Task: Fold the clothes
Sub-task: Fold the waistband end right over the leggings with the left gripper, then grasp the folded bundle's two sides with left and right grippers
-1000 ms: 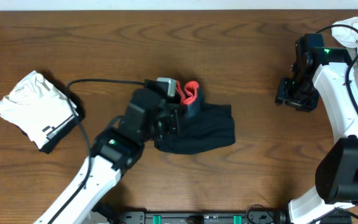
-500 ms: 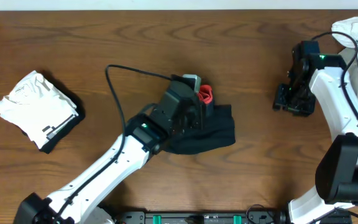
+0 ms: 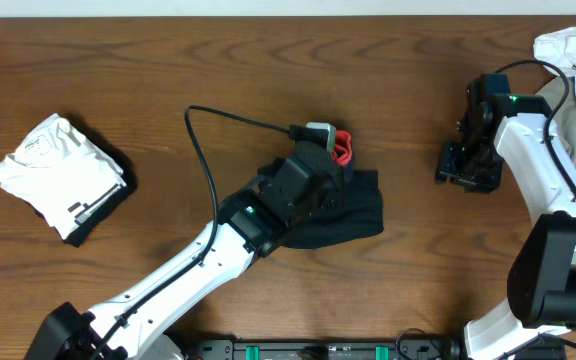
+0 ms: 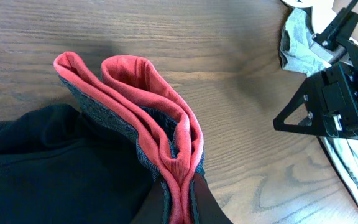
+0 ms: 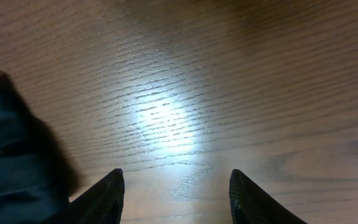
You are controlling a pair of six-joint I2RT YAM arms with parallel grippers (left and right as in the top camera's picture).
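The black trousers (image 3: 353, 212) lie bunched on the table (image 3: 168, 60) just right of centre in the overhead view; their waistband (image 4: 160, 118), grey outside and red inside, sits at the heap's upper edge; the left gripper (image 4: 178, 190) is closed tight on a doubled fold of that band, at the bottom centre of the left wrist view, and the red loops rise above the fingers toward the upper left. The right gripper (image 3: 465, 170) hangs at the right of the overhead frame, apart from the trousers; its jaws stand partly apart over bare wood and hold nothing; black cloth (image 5: 11, 155) shows at the lower left of its wrist view. A white bundle (image 3: 58, 170) lies at far left; white cloth (image 3: 568, 45) fills the upper right corner.
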